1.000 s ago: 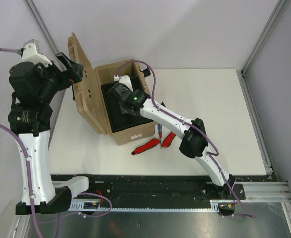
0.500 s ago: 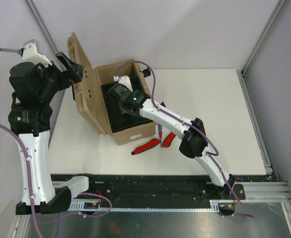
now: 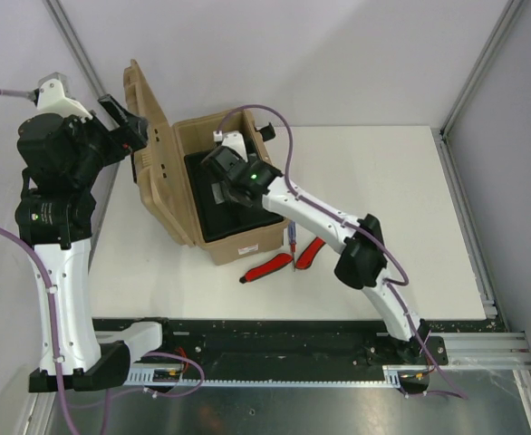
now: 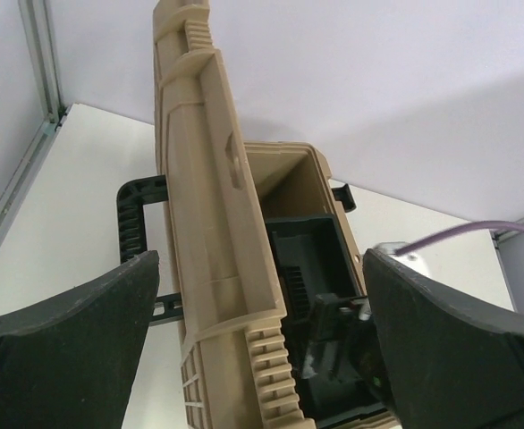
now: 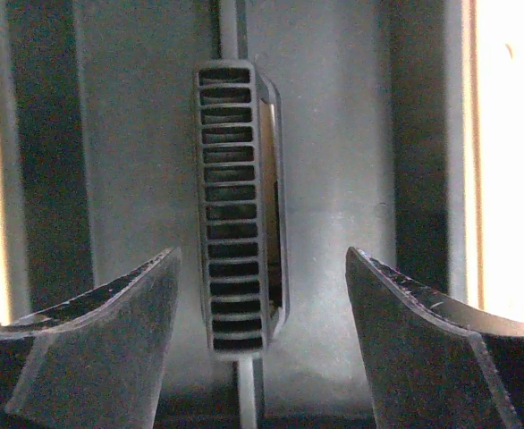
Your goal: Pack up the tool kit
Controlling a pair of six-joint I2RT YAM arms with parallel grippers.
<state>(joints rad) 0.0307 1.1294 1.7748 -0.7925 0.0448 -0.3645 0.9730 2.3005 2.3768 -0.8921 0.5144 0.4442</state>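
Note:
The tan toolbox (image 3: 238, 243) stands open on the table, its lid (image 3: 159, 163) upright on the left. My left gripper (image 3: 125, 122) is open at the lid's top edge; in the left wrist view the lid (image 4: 208, 223) runs between the wide-apart fingers (image 4: 74, 340). My right gripper (image 3: 225, 181) is open and empty inside the box, over the black inner tray (image 3: 207, 213). In the right wrist view the tray's ribbed handle (image 5: 240, 206) stands between and beyond the fingertips (image 5: 110, 313). Red-handled pliers (image 3: 267, 265), a second red-handled tool (image 3: 309, 252) and a blue-red screwdriver (image 3: 292, 239) lie on the table.
The lid's black handle (image 4: 132, 223) shows behind the lid. A black latch (image 3: 267, 131) sticks out at the box's far side. Metal frame posts (image 3: 478, 77) run along the table's right and left edges. The right arm's purple cable (image 3: 275, 136) arcs over the box.
My right gripper has shifted slightly toward the far side of the box, and its elbow a little to the right. The left arm and lid have barely moved.

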